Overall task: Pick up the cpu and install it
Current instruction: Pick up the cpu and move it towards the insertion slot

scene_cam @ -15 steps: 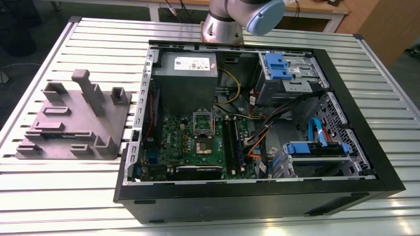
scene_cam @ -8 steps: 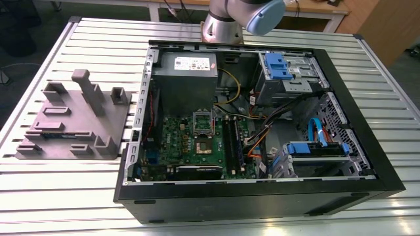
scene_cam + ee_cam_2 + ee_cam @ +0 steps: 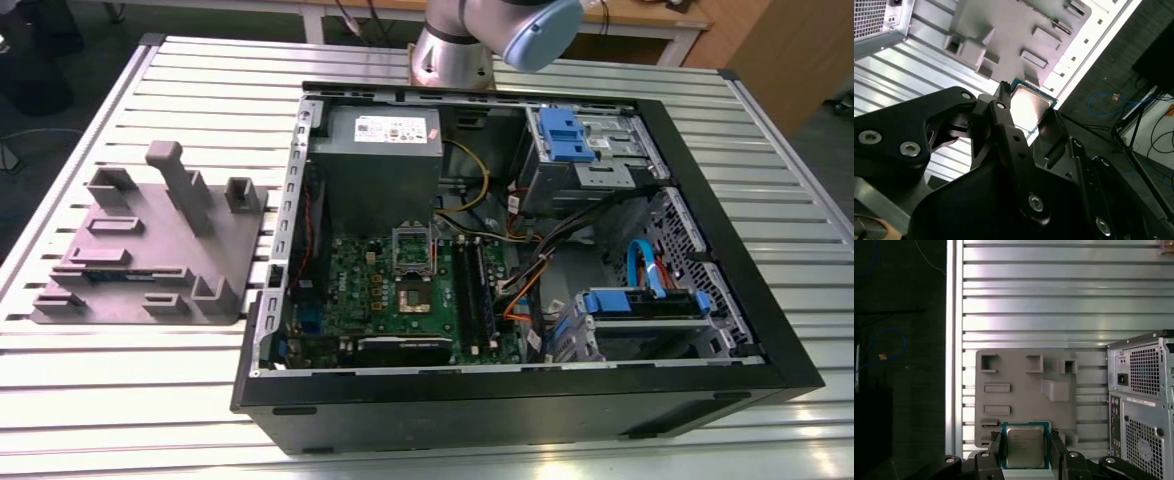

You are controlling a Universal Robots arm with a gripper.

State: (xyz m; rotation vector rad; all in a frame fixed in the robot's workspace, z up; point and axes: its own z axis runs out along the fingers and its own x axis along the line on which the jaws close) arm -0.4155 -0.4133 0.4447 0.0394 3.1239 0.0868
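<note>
Pick judged done: the cpu is clamped in the tool over the grey tray; seating in the socket demands square alignment.

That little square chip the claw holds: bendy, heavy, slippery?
The cpu looks like a flat rigid plate, so probably stiff. Small and thin, so likely light. Its shiny metal top looks smooth, and the gripper pinches only its edges, so it might slip.

hand closed on cpu (black fingers flanking it), held aloft
</note>
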